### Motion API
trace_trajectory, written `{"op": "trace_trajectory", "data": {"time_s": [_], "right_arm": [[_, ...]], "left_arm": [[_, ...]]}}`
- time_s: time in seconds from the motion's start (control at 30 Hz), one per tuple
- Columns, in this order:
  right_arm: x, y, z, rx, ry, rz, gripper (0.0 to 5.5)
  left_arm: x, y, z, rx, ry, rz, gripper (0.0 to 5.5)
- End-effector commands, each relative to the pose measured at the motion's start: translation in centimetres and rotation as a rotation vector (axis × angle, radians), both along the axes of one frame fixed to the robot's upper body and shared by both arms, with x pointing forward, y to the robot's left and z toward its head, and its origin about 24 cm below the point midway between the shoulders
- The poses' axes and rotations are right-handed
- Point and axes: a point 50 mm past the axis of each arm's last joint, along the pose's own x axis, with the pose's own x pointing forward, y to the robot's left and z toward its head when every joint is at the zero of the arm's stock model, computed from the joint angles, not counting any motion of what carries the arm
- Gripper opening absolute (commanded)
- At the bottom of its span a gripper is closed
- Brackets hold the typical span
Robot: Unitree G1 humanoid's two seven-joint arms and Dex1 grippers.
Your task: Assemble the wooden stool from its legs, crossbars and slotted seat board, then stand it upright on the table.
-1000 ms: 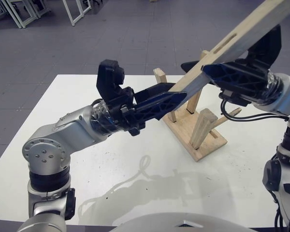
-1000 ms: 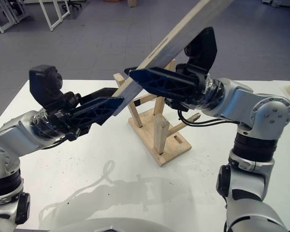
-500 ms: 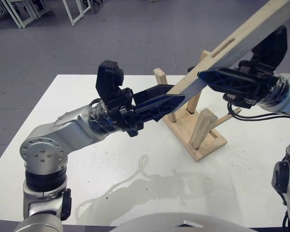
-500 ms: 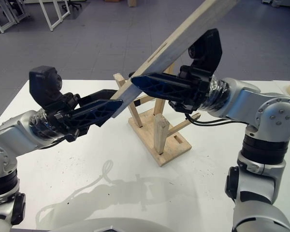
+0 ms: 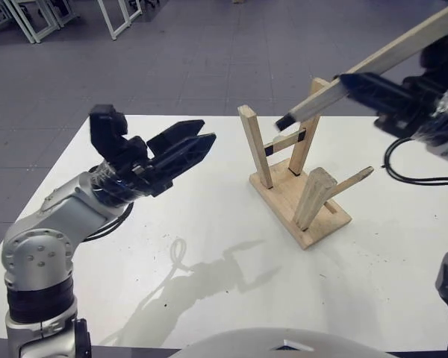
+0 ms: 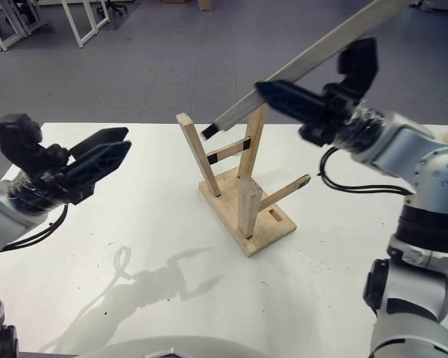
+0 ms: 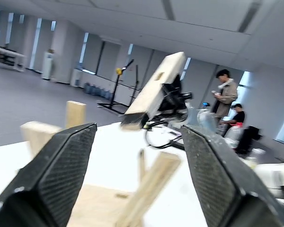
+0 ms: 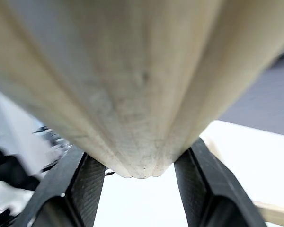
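Two black fingers of the left gripper (image 5: 205, 131) stand wide apart with nothing between them, above the white table (image 5: 231, 298) and well left of the half-built stool (image 5: 302, 205). The stool's base board lies flat on the table with its legs (image 5: 254, 145) pointing up. The right gripper (image 5: 355, 77) clamps a long wooden board (image 5: 403, 48), slanted, its lower end just above the leg tops. The right wrist view adds what the head views hide (both fingers (image 8: 87, 182) pressing the board's sides), while the left wrist view shows the board's end far off between that gripper's spread fingers (image 7: 61, 161). Half a second ago the left gripper was at the board's lower end; it is now off it, drawn back leftward.
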Motion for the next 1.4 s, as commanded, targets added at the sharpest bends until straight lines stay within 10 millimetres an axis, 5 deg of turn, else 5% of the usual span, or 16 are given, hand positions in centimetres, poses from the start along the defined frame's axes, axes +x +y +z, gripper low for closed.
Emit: {"op": "trace_trajectory", "data": {"time_s": [0.03, 0.23, 0.43, 0.57, 1.03, 1.27, 1.4], "right_arm": [[0.4, -4.6, 0.5, -0.046, -0.05, -0.272, 2.03], [0.0, -9.3, -5.1, -0.36, 0.045, -0.479, 2.03], [-0.5, -9.0, -12.5, -0.723, 0.117, -0.368, 2.02], [-1.5, -8.1, -14.6, -0.793, 0.122, -0.263, 2.02], [-7.3, 1.4, -15.1, -0.553, 0.151, 0.165, 2.02], [-6.7, 1.9, -11.2, -0.528, 0.033, 0.174, 2.02], [-5.7, 2.6, -12.0, -0.521, 0.043, 0.172, 2.02]], "left_arm": [[1.2, -0.7, -5.1, 0.179, 0.129, 0.183, 3.28], [1.6, -1.8, -7.5, 0.274, 0.14, 0.287, 3.28], [4.1, -0.5, -7.2, 0.273, 0.098, 0.582, 3.28], [4.2, -0.7, -7.4, 0.28, 0.097, 0.577, 3.28], [4.3, 0.5, -8.1, 0.284, 0.123, 0.635, 3.28], [4.2, 1.4, -8.8, 0.301, 0.143, 0.663, 3.28], [4.2, 1.4, -8.8, 0.301, 0.144, 0.666, 3.28]]}}
